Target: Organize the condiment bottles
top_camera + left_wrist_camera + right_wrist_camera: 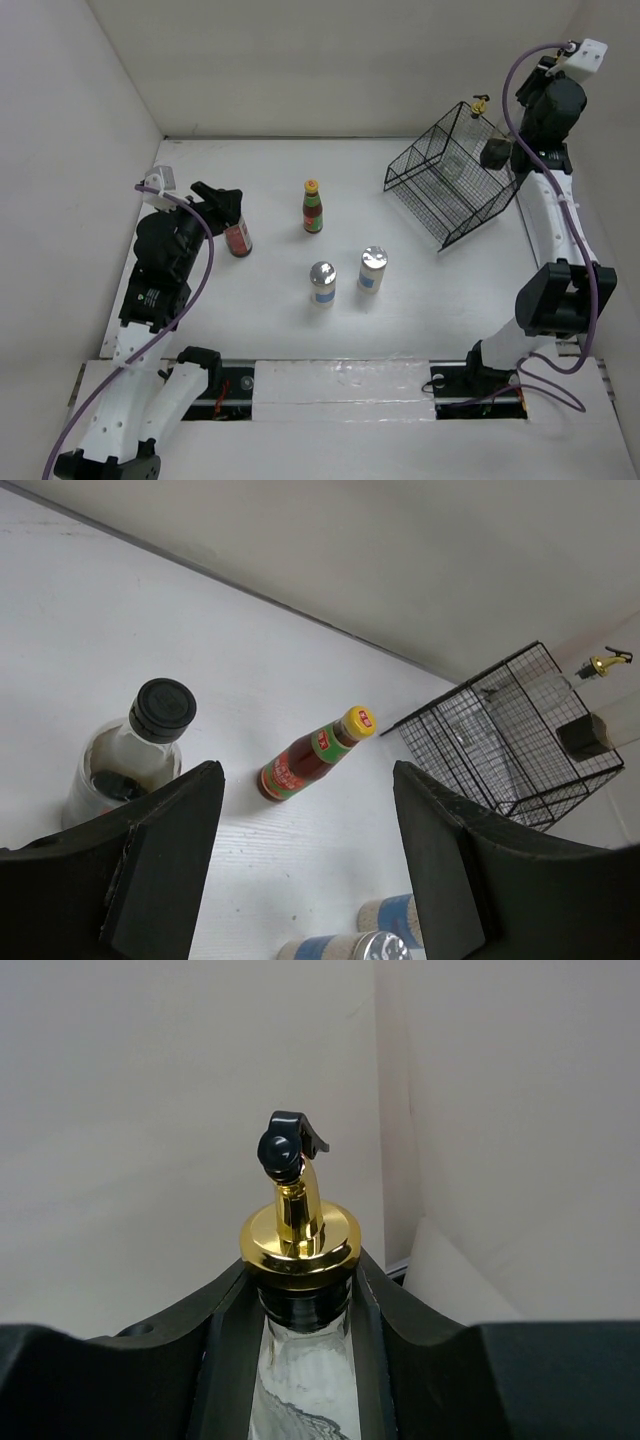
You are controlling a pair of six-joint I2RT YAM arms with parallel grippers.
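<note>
Right gripper (pixel 304 1305) clamped on cruet (pixel 300 1245) neck, gold spout above fingers, raised near basket (pixel 420 185), left gripper (pixel 226 203) fingers apart, jar (pixel 125 765) just outside one finger, sauce bottle (pixel 312 755) beyond gap

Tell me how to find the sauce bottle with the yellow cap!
Look at the middle of the white table. Just beyond the silver-topped, blue-labelled shakers stands a slim dark-red sauce bottle. Only it has a yellow cap and a red-and-green label.
</note>
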